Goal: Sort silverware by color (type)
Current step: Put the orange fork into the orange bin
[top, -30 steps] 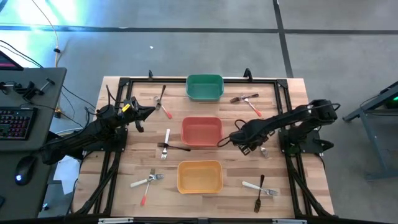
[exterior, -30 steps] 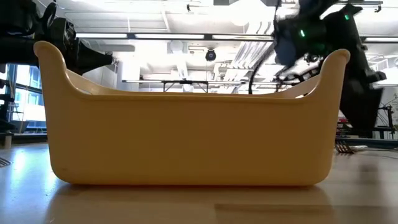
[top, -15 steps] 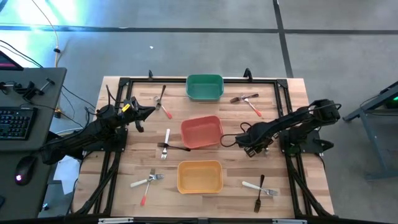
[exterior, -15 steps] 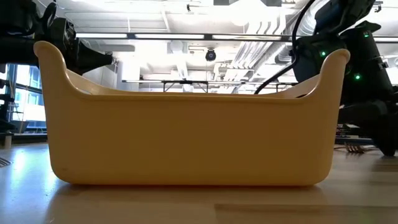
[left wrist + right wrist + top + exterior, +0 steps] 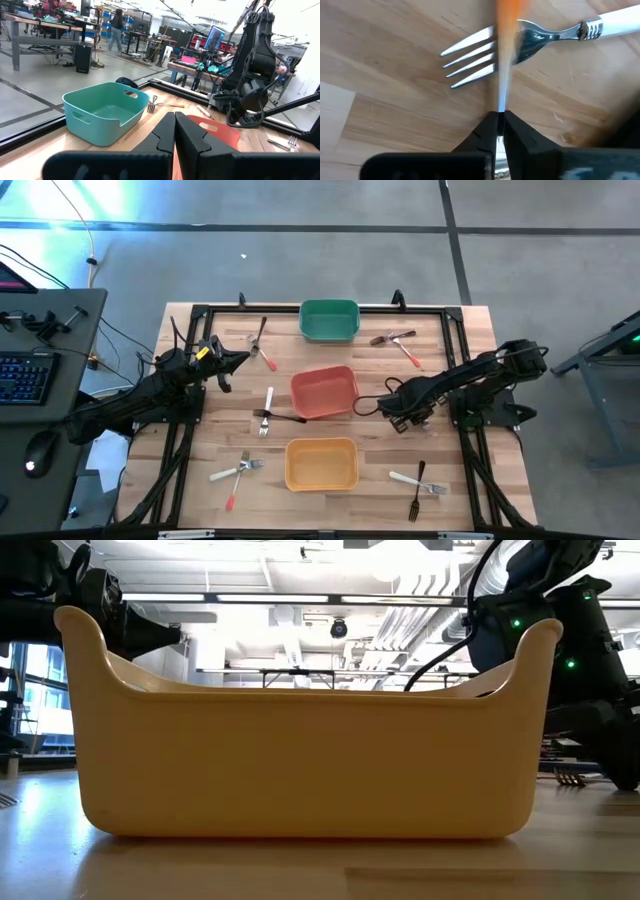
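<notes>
Your right gripper sits low over the wooden table, just right of the red rectangular bin, and its fingers are pinched tight on an orange-handled utensil that runs straight out from the tips. Directly under that handle lies a white-handled fork with a silver head, flat on the wood, its tines pointing away from its handle; you cannot tell whether the two touch.

Your left gripper waits at the table's left edge, fingers pressed together on nothing, looking toward the green rectangular bin.

The rest of the silverware lies scattered on the table: a dark fork crossed with an orange-handled one left of the green bin, a similar pair to its right, a white-handled fork over a dark one left of the red bin, a white and an orange pair left of the yellow rectangular bin, and a white and a dark fork to its right.
</notes>
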`<action>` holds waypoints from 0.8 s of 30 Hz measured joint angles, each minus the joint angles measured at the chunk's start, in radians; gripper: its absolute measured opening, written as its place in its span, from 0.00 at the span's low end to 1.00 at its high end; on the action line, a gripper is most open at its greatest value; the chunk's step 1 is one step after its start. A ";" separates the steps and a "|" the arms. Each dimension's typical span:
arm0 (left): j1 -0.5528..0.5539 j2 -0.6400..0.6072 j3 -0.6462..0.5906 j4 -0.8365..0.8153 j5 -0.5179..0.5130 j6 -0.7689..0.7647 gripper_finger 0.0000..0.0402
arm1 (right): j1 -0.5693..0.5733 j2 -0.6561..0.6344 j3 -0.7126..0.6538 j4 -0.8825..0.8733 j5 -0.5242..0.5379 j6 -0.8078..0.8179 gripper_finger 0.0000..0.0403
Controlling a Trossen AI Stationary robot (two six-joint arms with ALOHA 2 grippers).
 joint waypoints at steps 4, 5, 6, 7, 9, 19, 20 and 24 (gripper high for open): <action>0.000 0.000 0.000 0.000 0.000 0.000 0.00 | 0.005 0.004 0.019 -0.019 -0.009 -0.002 0.04; 0.000 0.000 0.000 0.000 0.000 0.000 0.00 | 0.010 0.006 0.033 -0.032 -0.005 -0.003 0.04; 0.000 0.000 0.000 0.000 0.000 0.000 0.00 | 0.016 0.007 0.048 -0.046 0.002 -0.007 0.03; 0.000 0.000 0.000 0.000 0.000 0.000 0.00 | 0.022 0.007 0.063 -0.067 0.006 -0.010 0.02; 0.000 0.000 0.000 0.000 0.000 0.000 0.00 | 0.035 0.006 0.113 -0.104 0.020 -0.023 0.01; 0.000 0.000 0.000 0.000 0.000 0.000 0.00 | 0.094 0.004 0.410 -0.274 0.140 -0.017 0.00; 0.000 0.000 0.000 0.000 0.000 0.000 0.00 | 0.102 0.004 0.449 -0.279 0.168 -0.018 0.00; 0.000 0.000 0.000 0.000 0.000 0.000 0.00 | 0.131 0.003 0.592 -0.282 0.275 -0.033 0.00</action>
